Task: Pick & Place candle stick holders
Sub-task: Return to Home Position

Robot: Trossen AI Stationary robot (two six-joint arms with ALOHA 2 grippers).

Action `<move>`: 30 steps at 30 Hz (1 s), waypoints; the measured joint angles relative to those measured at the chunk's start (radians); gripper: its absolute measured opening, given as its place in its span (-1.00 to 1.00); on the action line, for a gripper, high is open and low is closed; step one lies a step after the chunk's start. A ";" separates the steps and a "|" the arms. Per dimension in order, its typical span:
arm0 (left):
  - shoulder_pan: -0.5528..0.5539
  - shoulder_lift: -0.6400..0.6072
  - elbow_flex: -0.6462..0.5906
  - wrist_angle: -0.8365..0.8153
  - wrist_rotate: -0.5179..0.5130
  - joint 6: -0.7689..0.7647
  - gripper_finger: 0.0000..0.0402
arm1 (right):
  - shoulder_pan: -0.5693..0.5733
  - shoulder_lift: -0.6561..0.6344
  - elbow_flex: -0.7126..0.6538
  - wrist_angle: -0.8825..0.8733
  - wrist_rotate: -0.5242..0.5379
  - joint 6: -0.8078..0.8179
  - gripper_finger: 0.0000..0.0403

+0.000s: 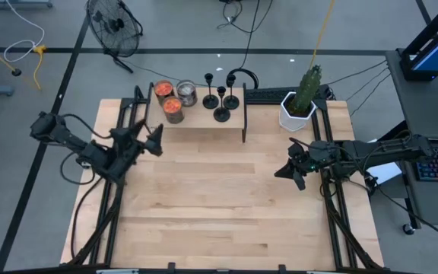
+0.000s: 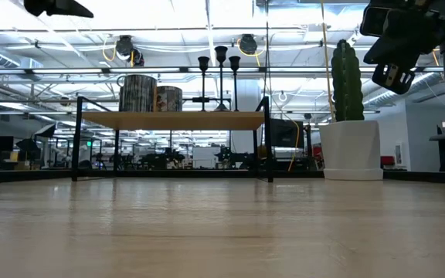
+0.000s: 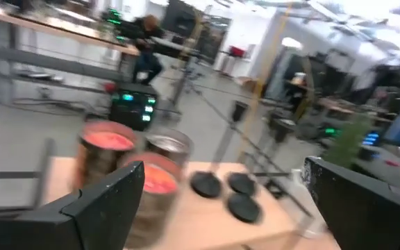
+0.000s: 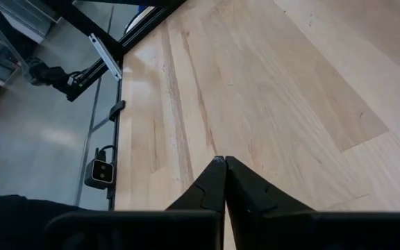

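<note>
Three black candle stick holders (image 1: pixel 220 97) stand on their round disc bases on a small raised wooden shelf (image 1: pixel 204 119) at the table's far side. They show in the low view (image 2: pixel 220 66) and the left wrist view (image 3: pixel 229 191). My left gripper (image 1: pixel 149 137) is open and empty, raised at the table's left, pointing toward the shelf; its fingers (image 3: pixel 110 201) frame the holders from a distance. My right gripper (image 1: pixel 289 172) is shut and empty above the table's right part, its fingertips (image 4: pixel 223 164) together.
On the shelf, left of the holders, stand two orange-filled jars (image 1: pixel 168 100) and a silver can (image 1: pixel 187 93). A cactus in a white pot (image 1: pixel 300 103) stands at the table's far right. Black rails (image 1: pixel 333 205) run along both table sides. The middle of the wooden tabletop (image 1: pixel 219 198) is bare.
</note>
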 joint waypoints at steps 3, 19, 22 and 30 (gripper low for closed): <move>-0.051 0.026 0.000 -0.061 0.002 -0.192 0.99 | 0.000 0.000 0.000 0.000 0.000 -0.003 -1.00; -0.200 0.038 0.000 -0.700 0.397 -0.706 0.99 | 0.000 0.000 0.000 0.177 0.003 -0.143 -1.00; -0.130 0.003 0.000 -0.900 0.572 -0.873 0.99 | 0.000 0.000 0.000 0.200 0.003 -0.150 -1.00; 0.058 -0.120 0.000 -1.274 0.787 -1.048 0.99 | 0.000 0.000 0.000 0.198 0.000 -0.169 -1.00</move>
